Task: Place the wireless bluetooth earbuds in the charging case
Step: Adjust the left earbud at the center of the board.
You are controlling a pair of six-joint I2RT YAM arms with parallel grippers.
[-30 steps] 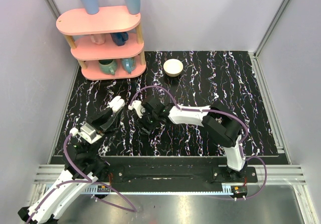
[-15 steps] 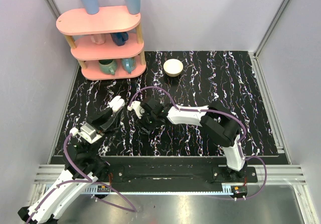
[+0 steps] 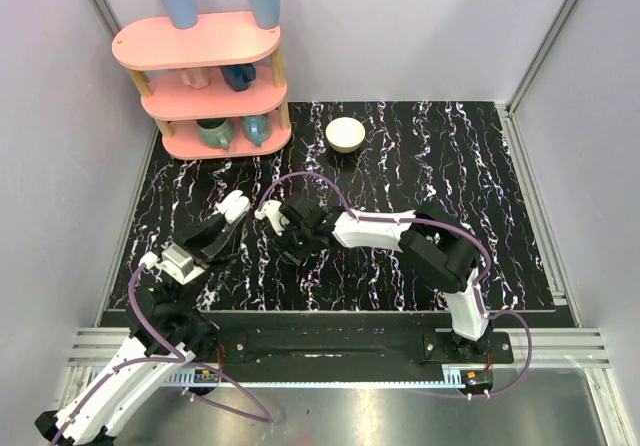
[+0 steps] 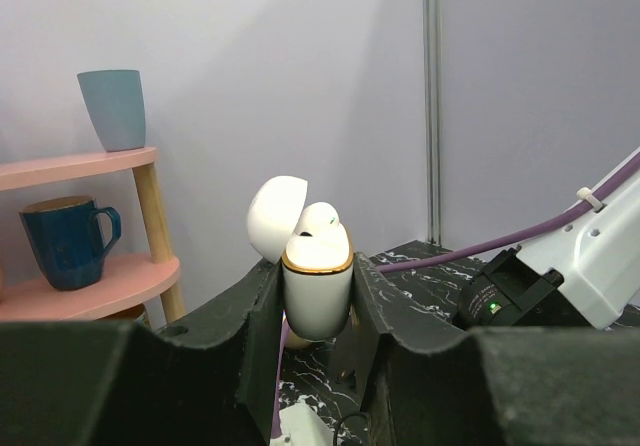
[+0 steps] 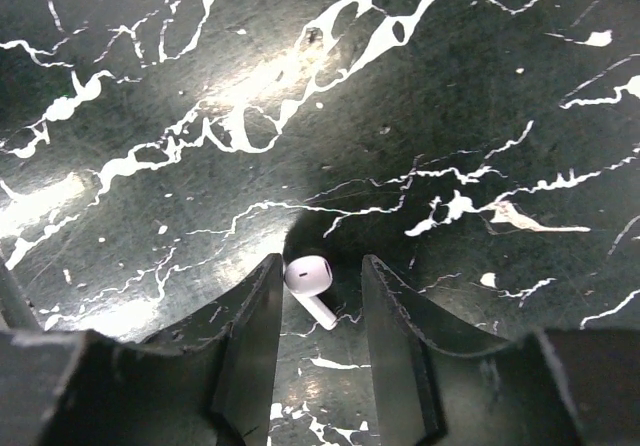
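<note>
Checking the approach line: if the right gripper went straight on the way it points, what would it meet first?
The small glossy white plastic earbud, lying on the black white-veined marble tabletop between the open fingers of the right gripper. How far off it is, the wrist view does not settle.

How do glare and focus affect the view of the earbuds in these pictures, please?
Right wrist: light glares on the glossy table, yet the loose earbud is sharp between dark fingers; left wrist: even light, the charging case and seated earbud crisp; top external: both earbuds too small to resolve.
</note>
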